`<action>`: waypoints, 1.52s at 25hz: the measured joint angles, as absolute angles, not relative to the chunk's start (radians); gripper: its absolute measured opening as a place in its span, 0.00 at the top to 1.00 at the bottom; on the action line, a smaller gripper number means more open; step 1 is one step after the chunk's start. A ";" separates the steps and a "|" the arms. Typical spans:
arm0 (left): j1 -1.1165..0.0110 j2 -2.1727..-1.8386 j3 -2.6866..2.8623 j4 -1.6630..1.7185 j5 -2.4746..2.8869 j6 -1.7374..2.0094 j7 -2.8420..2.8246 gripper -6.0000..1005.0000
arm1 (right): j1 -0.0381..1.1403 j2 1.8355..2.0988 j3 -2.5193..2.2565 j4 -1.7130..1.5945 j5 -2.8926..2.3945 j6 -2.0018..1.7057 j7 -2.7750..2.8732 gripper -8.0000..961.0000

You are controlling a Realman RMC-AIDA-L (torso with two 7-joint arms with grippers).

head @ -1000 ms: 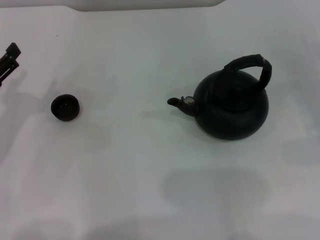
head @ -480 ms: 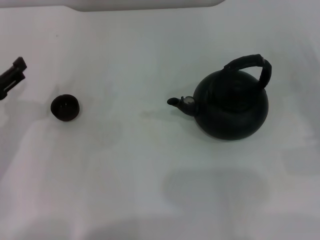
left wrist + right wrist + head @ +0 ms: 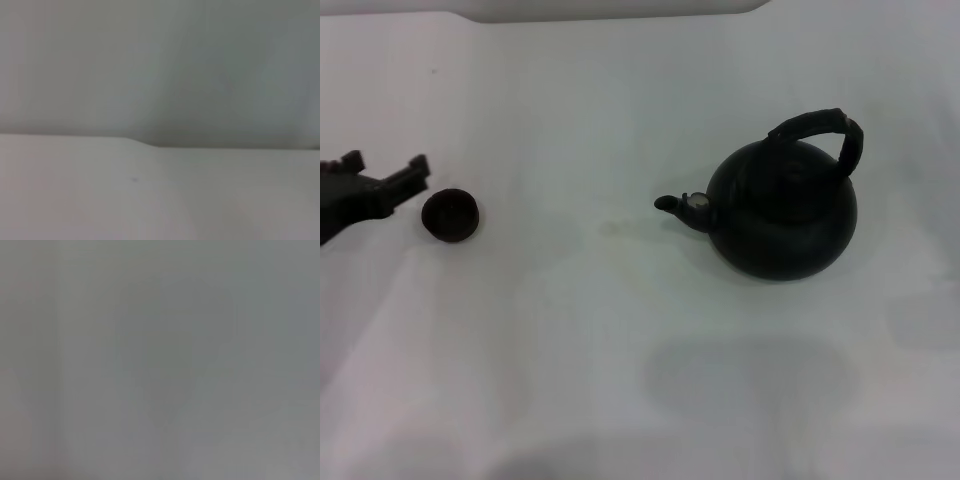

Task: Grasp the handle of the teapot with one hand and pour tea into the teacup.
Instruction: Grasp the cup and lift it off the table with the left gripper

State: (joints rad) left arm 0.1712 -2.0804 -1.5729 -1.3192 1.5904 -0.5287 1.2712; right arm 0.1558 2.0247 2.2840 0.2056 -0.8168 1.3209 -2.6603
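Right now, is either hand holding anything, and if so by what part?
Nothing is held. The left hand is open beside the teacup, not gripping it. The teapot stands untouched; the right hand is out of view.

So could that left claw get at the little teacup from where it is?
Probably yes. The left claw sits open right beside the teacup, with only bare table around it and the teapot far off to the right.

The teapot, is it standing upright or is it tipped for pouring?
Upright. The teapot sits flat on the white table, its handle arching on top, its spout pointing level toward the teacup; no gripper touches it.
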 joint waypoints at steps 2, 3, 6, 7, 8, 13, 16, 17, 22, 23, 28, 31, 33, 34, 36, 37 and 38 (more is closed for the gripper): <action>0.141 -2.079 -1.564 -1.287 1.599 -0.524 1.257 0.13 | 0.153 2.025 2.284 0.206 -0.814 1.327 -2.660 0.09; 0.124 -2.078 -1.564 -1.266 1.599 -0.526 1.250 0.13 | 0.152 2.025 2.284 0.206 -0.814 1.330 -2.659 0.09; 0.080 -2.073 -1.568 -1.219 1.601 -0.541 1.223 0.13 | 0.148 2.025 2.284 0.206 -0.816 1.338 -2.660 0.09; 0.070 -2.072 -1.568 -1.210 1.601 -0.547 1.218 0.13 | 0.146 2.025 2.284 0.206 -0.815 1.339 -2.660 0.09; 0.061 -2.070 -1.568 -1.202 1.602 -0.555 1.215 0.13 | 0.146 2.025 2.284 0.206 -0.814 1.339 -2.660 0.09; 0.036 -2.072 -1.563 -1.192 1.629 -0.595 1.212 0.13 | 0.152 2.024 2.284 0.206 -0.813 1.341 -2.661 0.09; 0.028 -2.072 -1.563 -1.186 1.634 -0.603 1.206 0.13 | 0.157 2.024 2.286 0.208 -0.813 1.341 -2.661 0.09; 0.025 -2.071 -1.567 -1.184 1.636 -0.609 1.196 0.13 | 0.159 2.024 2.287 0.209 -0.813 1.341 -2.661 0.09; 0.014 -2.070 -1.583 -1.181 1.702 -0.623 1.126 0.13 | 0.165 2.023 2.291 0.210 -0.812 1.335 -2.661 0.09; 0.010 -2.070 -1.584 -1.181 1.727 -0.623 1.107 0.13 | 0.166 2.023 2.291 0.210 -0.812 1.335 -2.661 0.09; -0.008 -2.071 -1.585 -1.179 1.824 -0.639 1.027 0.13 | 0.167 2.023 2.292 0.210 -0.811 1.332 -2.668 0.09; -0.011 -2.072 -1.585 -1.179 1.833 -0.647 1.019 0.13 | 0.167 2.023 2.292 0.210 -0.811 1.331 -2.671 0.09; -0.011 -2.072 -1.585 -1.179 1.834 -0.656 1.015 0.13 | 0.167 2.024 2.292 0.210 -0.811 1.331 -2.671 0.09; -0.011 -2.072 -1.585 -1.180 1.834 -0.662 1.014 0.13 | 0.167 2.024 2.292 0.210 -0.811 1.331 -2.672 0.09; -0.013 -2.071 -1.585 -1.181 1.834 -0.672 1.012 0.13 | 0.167 2.025 2.292 0.210 -0.811 1.331 -2.672 0.09; -0.014 -2.071 -1.585 -1.182 1.835 -0.677 1.011 0.13 | 0.167 2.025 2.292 0.210 -0.811 1.331 -2.672 0.09; -0.014 -2.071 -1.585 -1.184 1.835 -0.678 1.010 0.13 | 0.167 2.025 2.292 0.210 -0.811 1.331 -2.673 0.09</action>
